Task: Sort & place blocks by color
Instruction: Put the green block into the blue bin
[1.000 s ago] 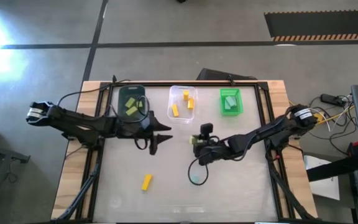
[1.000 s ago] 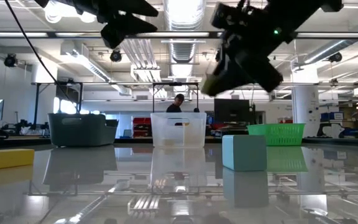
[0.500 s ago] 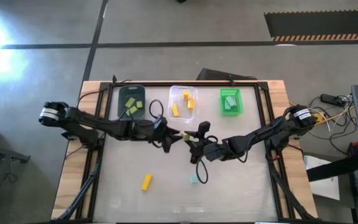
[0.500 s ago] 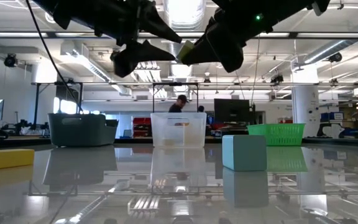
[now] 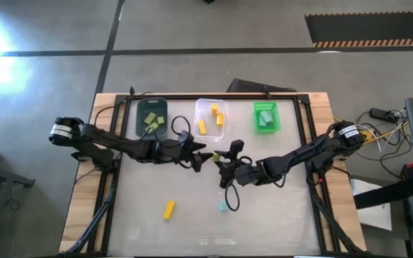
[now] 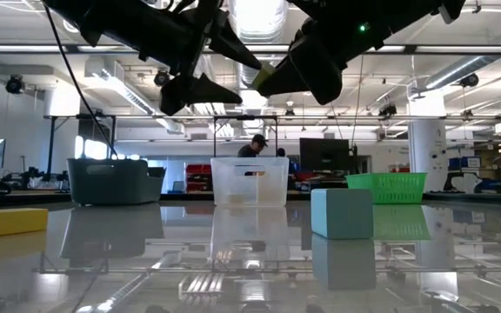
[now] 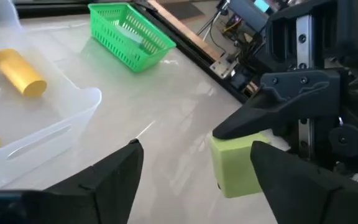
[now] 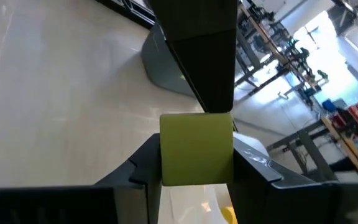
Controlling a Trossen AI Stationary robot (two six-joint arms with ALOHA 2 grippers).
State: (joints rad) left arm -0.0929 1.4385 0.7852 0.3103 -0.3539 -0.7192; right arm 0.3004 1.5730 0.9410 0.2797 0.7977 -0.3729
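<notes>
My right gripper (image 5: pixel 221 161) is shut on a pale yellow-green block (image 8: pixel 196 149), high above the table's middle. My left gripper (image 5: pixel 206 155) is open and faces it from the table's left. Its two fingers (image 7: pixel 114 177) do not yet stand on either side of the block (image 7: pixel 235 165). A yellow bar (image 5: pixel 168 209) and a teal-mint cube (image 5: pixel 224 206) lie flat on the table nearer the front. The cube also shows in the low view (image 6: pixel 342 213). My right gripper pinches the block between its two fingers (image 8: pixel 138 171), on two opposite faces (image 8: pixel 166 155). The fingers point toward the table's left, slanting down. The block sticks out past the fingertips, lifted clear of the table. My left gripper: one finger (image 7: pixel 303 180) stands close against the block, and I cannot tell whether it touches.
At the far edge stand three bins in a row. A dark teal bin (image 5: pixel 152 107) holds pale yellow-green blocks, a clear bin (image 5: pixel 211 106) holds yellow blocks, and a green bin (image 5: pixel 267 107) holds teal-mint blocks. A cable loops below the right arm.
My left gripper has gone toward the table's right, from in front of the dark teal bin to the block, staying open. My right gripper has risen with the block and turned toward the left gripper. The bar and cube on the table have stayed.
</notes>
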